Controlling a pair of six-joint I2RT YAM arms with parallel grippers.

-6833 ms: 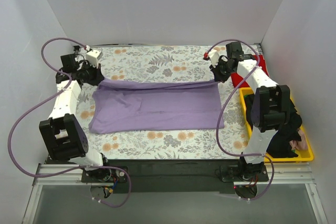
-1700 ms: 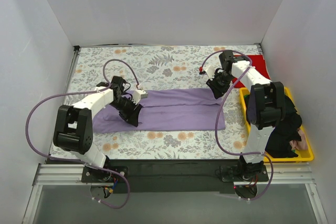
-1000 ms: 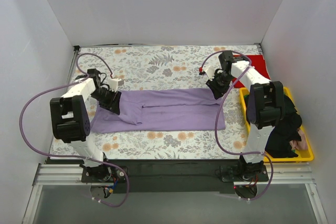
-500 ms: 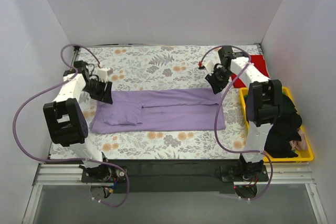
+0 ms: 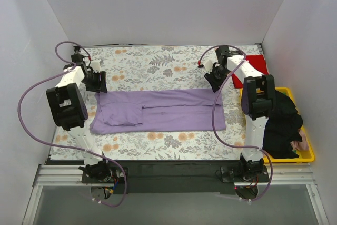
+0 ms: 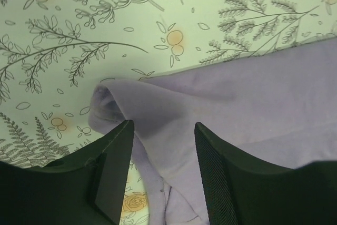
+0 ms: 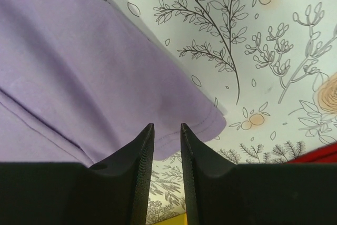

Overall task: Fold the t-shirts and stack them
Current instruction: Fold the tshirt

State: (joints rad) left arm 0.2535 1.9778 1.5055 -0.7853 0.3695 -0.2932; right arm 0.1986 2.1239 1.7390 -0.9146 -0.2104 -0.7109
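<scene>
My left gripper gapes wide over the lavender t-shirt's bunched corner. My right gripper, narrowly parted and empty, sits above its edge, with floral cloth beyond.

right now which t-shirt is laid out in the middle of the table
The lavender-purple t-shirt, stretched across the floral cloth; the red t-shirt sits at the far right corner.

The lavender-purple t-shirt is showing plain, unpatterned colour, and the red t-shirt is showing bright. The floral cloth is displaying grey leaves and orange blooms; the tray is showing yellow.
</scene>
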